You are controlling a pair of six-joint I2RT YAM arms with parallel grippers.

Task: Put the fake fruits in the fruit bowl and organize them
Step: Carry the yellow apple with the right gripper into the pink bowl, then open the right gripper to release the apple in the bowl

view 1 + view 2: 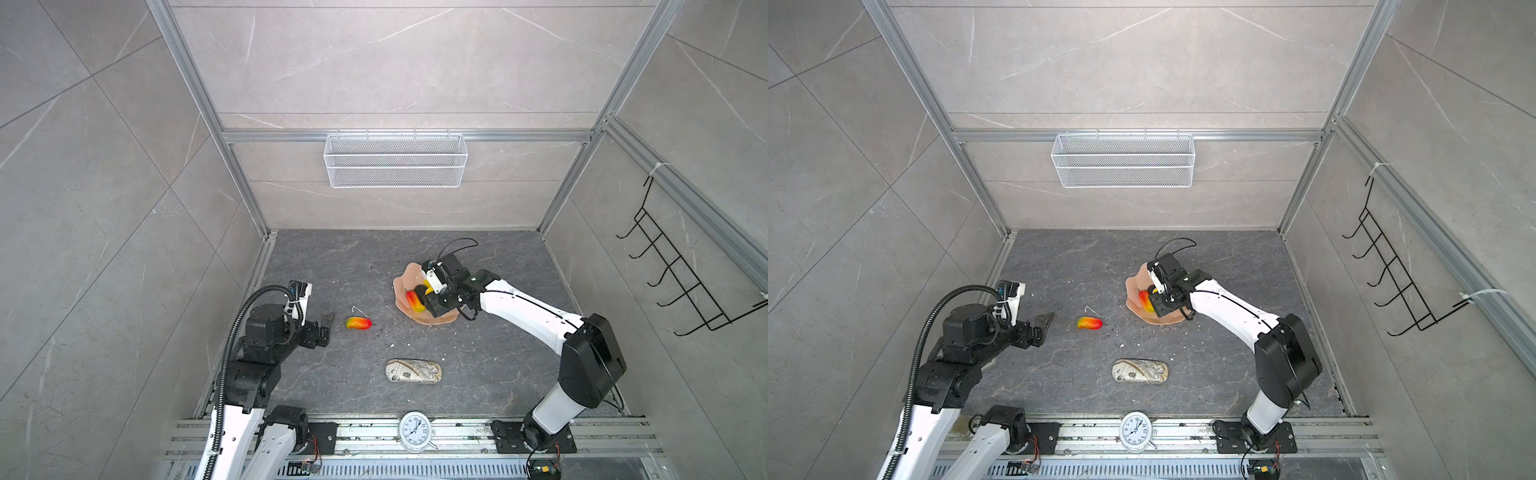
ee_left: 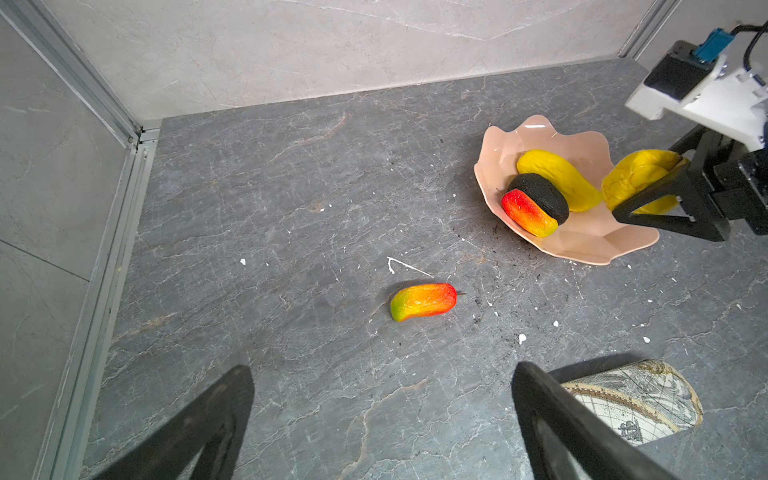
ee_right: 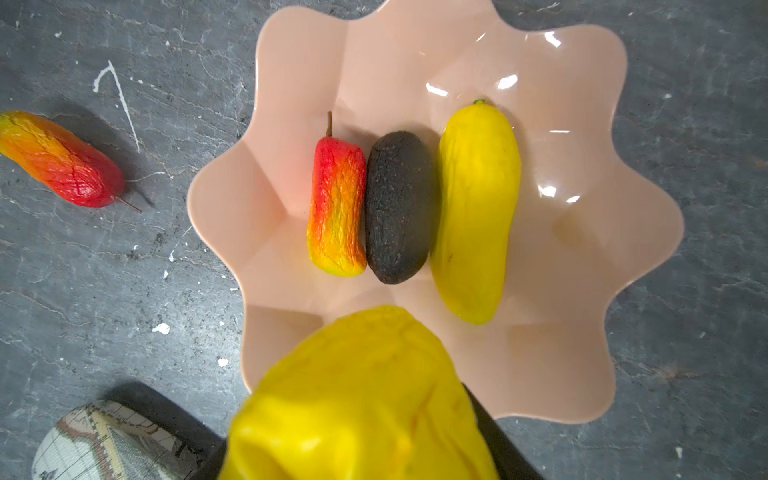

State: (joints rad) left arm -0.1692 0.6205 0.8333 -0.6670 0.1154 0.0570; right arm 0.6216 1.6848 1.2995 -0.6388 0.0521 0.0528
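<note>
Now, the right tool [image 2: 648,189] is pinching the bumpy yellow fruit [image 3: 357,395] between its black fingers, holding it over the rim of the fruit bowl [image 3: 561,353]. Whether that fruit touches the bowl, I can't tell.

Look inside the peach-pink bowl: three fruits lie side by side in a neat row. The long yellow fruit [image 3: 478,212] takes one flank. The black oval fruit [image 3: 399,208] sits in the middle, snug against it. The red-yellow mango [image 3: 336,208] presses against the black one on the other flank, its stem pointing away from the held fruit.

Out on the grey tabletop [image 2: 291,187], the second mango [image 2: 424,301] lies on its side, well apart from the bowl, between it and the left tool [image 2: 384,370]. That left tool is spread wide and carries nothing, and it hovers near the mango with its fingers pointed toward it. A map-patterned case [image 2: 636,399] lies toward the front of the tabletop, apart from the fruits and the bowl.
</note>
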